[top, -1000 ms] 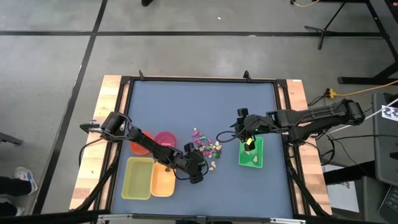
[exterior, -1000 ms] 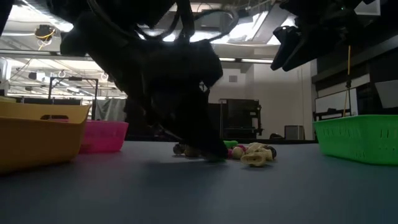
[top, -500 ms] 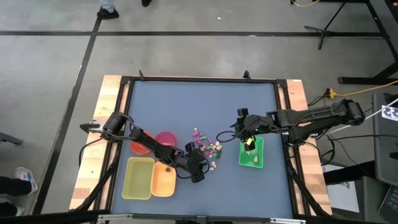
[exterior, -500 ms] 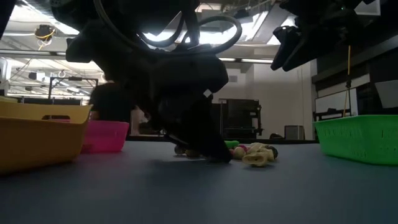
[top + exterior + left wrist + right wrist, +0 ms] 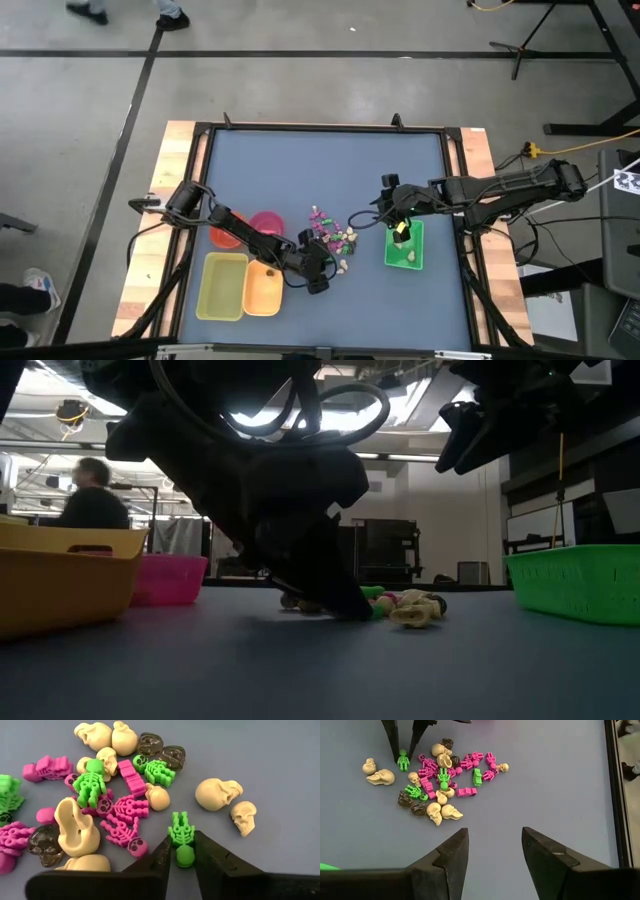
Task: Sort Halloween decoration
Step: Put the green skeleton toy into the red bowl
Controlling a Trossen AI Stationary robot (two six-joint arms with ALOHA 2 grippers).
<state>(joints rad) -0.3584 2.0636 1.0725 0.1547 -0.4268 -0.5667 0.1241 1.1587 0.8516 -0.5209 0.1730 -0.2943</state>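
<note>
While the left claw point(image 5: 184, 851) is lowered onto the tabletop point(image 5: 400, 180) at the near edge of the trinket pile, its two fingers are seen drawn in against a small green skeleton point(image 5: 182, 840), which lies flat between them. A second ago these fingers stood wider apart; they have now been brought in until the figure's head and body are bracketed on both sides, so a pinch is judged to be forming, though the skeleton has not been lifted and a firm hold cannot yet be confirmed. For the sorting, this means one green piece is about to be taken from the heap.

Just beyond the pinched figure, the rest of the Halloween decoration point(image 5: 335, 238) is spread in a loose cluster: magenta skeletons, cream skulls, dark brown skulls and further green skeletons, some touching. To the left of the pile, the yellow tray point(image 5: 221, 286), the orange tray point(image 5: 262, 291) and the pink bowl point(image 5: 266, 222) are set close together.

Farther off, the right claw point(image 5: 492, 851) is held above the tabletop between the pile and the green tray point(image 5: 404, 250), its fingers apart and empty, unchanged over the last second.
</note>
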